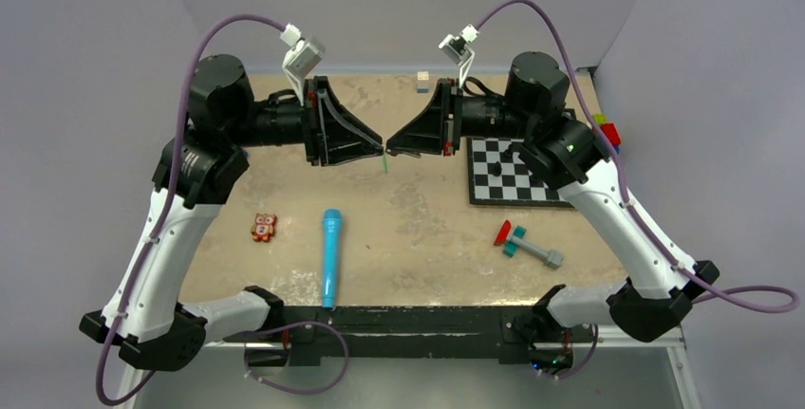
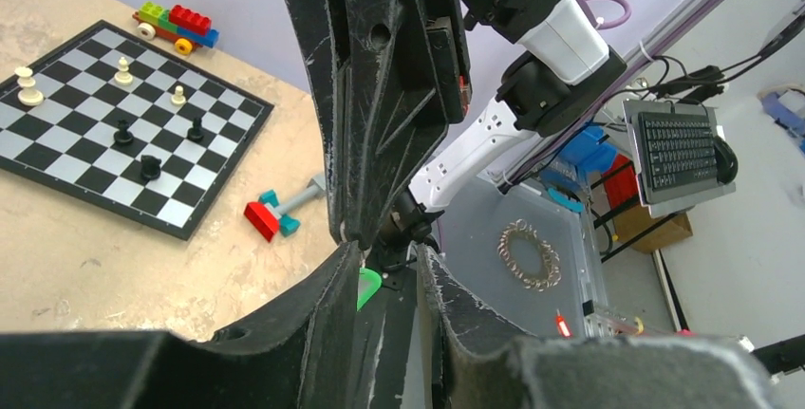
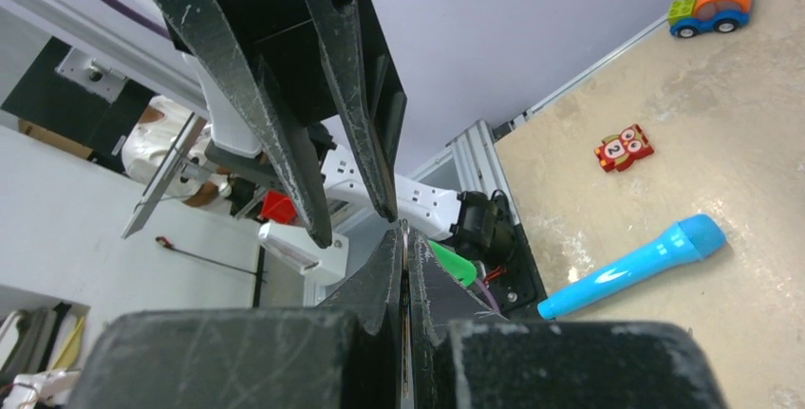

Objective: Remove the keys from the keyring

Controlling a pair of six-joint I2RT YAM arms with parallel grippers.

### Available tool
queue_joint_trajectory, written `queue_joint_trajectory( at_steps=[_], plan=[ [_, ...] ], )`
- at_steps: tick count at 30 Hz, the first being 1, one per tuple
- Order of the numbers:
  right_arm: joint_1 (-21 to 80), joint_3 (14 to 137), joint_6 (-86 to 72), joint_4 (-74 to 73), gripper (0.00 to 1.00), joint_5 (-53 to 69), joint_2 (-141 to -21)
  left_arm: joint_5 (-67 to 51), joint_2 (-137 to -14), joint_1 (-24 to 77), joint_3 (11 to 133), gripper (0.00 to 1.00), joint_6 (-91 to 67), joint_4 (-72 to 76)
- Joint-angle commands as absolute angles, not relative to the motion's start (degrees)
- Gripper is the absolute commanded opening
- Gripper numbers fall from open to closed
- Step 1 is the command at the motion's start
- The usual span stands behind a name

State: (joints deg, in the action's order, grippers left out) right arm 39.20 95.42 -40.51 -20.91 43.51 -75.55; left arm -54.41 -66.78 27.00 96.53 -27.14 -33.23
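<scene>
Meeting tip to tip in mid-air, the right gripper (image 1: 392, 150) pinches the thin keyring (image 3: 406, 241) while the green key (image 2: 368, 288) hangs between the left gripper's (image 1: 377, 150) parted fingers.

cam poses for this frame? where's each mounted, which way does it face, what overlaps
Top external: above and behind the bases, looking down on the table; both arms show, left gripper and right gripper tip to tip.
Left wrist: on the left arm, facing right over the chessboard; own fingers below, right gripper's above.
Right wrist: on the right arm, facing left over the blue microphone; own fingers below.
Shared: both wrist views catch the green piece at the tips.
</scene>
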Motion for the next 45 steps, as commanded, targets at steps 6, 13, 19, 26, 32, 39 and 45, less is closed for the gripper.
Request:
queue_joint_trajectory(
  at_steps=[6, 13, 19, 26, 32, 39, 45],
  plan=[
    [39.23, 95.11, -39.05, -17.92, 0.0, 48.07, -73.37, -54.38, -67.52, 26.54, 100.38, 0.33, -23.49, -34.98],
    [39.28, 95.33, -38.85, -17.19, 0.0, 48.57, -73.42, -53.48, -68.94, 26.54, 101.02, 0.29, -24.02, -36.64],
    [39.24, 96.27, -38.43, -17.53, 0.0, 48.51, -73.73, -55.48, -69.75, 26.67, 101.22, 0.25, -24.26, -37.03],
    [39.2, 96.52, -37.53, -18.56, 0.0, 48.09, -73.61, -57.74, -70.16, 26.98, 100.95, 0.17, -24.88, -37.68],
    [39.2, 96.4, -37.52, -18.44, 0.0, 47.38, -73.66, -58.94, -69.89, 27.15, 99.41, 0.13, -26.48, -35.66],
    [39.26, 96.28, -37.97, -18.21, 0.0, 47.53, -73.57, -60.89, -69.9, 27.33, 97.84, 0.11, -29.9, -31.24],
    [39.21, 96.14, -38.46, -17.33, 0.0, 47.23, -73.49, -60.81, -69.83, 27.53, 97.44, 0.0, -30.18, -31.0]
  ],
)
